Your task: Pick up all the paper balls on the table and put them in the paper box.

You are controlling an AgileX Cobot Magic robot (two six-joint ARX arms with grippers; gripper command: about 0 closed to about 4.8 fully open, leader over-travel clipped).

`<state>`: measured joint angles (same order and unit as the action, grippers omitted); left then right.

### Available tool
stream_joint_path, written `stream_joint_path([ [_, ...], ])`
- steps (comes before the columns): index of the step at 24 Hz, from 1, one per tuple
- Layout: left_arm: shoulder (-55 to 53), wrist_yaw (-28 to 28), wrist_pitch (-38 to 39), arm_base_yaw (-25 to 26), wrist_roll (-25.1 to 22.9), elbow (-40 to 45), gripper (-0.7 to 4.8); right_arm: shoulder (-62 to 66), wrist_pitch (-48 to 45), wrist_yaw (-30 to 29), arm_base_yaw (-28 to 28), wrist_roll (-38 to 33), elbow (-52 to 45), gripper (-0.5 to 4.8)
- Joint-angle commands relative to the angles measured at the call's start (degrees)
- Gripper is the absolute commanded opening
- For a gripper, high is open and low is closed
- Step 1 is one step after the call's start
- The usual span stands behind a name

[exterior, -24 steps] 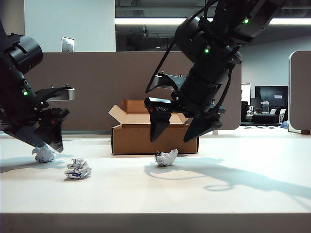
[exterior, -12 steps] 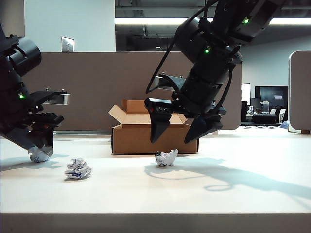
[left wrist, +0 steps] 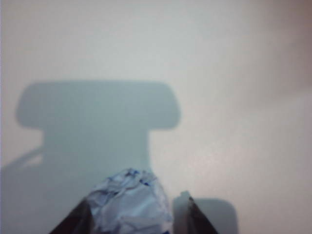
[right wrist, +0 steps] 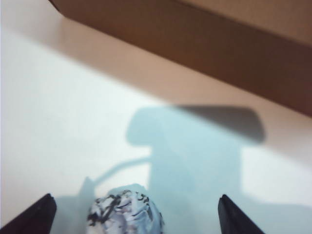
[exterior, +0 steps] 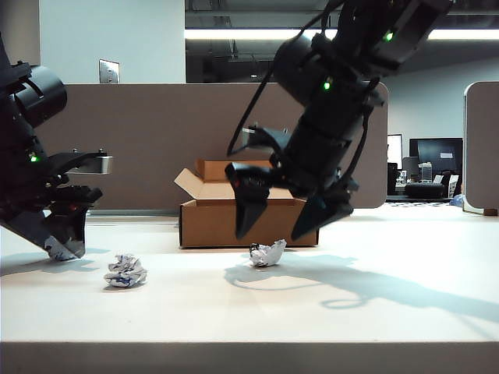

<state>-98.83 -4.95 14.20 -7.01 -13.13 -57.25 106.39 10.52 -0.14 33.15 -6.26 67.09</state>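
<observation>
Exterior view, near to far: one paper ball (exterior: 125, 270) lies free on the surface (exterior: 249, 312); left end effector (exterior: 61, 246), fingers apart, straddles another (left wrist: 130, 204); right end effector (exterior: 279, 226), spread wide, hangs directly above the third (exterior: 267, 253); paper box (exterior: 247, 204) just behind.

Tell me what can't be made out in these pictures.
- Inside of the paper box: exterior view, hidden by its front wall and the right gripper.
- Left gripper grip: exterior view, its jaws cover most of the paper ball; left wrist view is blurred and cut off.
- Print on the other paper balls: too small.
</observation>
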Motion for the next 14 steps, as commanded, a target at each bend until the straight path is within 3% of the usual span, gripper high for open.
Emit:
stream_joint_path([
  [1, -0.6, -0.4, -0.1, 0.0, 0.3, -0.3, 2.46, 1.8, 0.3, -1.3, 0.3, -0.2, 0.3, 4.71],
  [2, -0.6, -0.4, -0.1, 0.0, 0.3, -0.3, 2.46, 2.2, 0.4, -1.3, 0.3, -0.2, 0.3, 4.69],
  [5, -0.7, -0.4, -1.0, 0.0, 0.3, -0.3, 2.45, 2.7, 0.3, -1.3, 0.3, -0.2, 0.3, 3.75],
  [6, -0.7, -0.4, -1.5, 0.0, 0.3, -0.3, 2.40, 2.7, 0.3, -1.3, 0.3, -0.2, 0.3, 3.11],
  [7, -0.7, -0.4, -1.7, 0.0, 0.3, -0.3, 2.36, 2.7, 0.3, -1.3, 0.3, -0.2, 0.3, 2.84],
  [8, -0.7, -0.4, -1.9, 0.0, 0.3, -0.3, 2.04, 2.7, 0.5, -1.3, 0.3, -0.2, 0.3, 2.34],
  [11, -0.7, -0.5, -2.4, 0.0, 0.2, -0.3, 1.22, 2.7, 0.4, -1.3, 0.3, -0.2, 0.3, 1.84],
  [14, -0.7, -0.5, -3.0, 0.0, 0.2, -0.3, 1.10, 2.7, 0.4, -1.3, 0.3, -0.2, 0.3, 1.42],
])
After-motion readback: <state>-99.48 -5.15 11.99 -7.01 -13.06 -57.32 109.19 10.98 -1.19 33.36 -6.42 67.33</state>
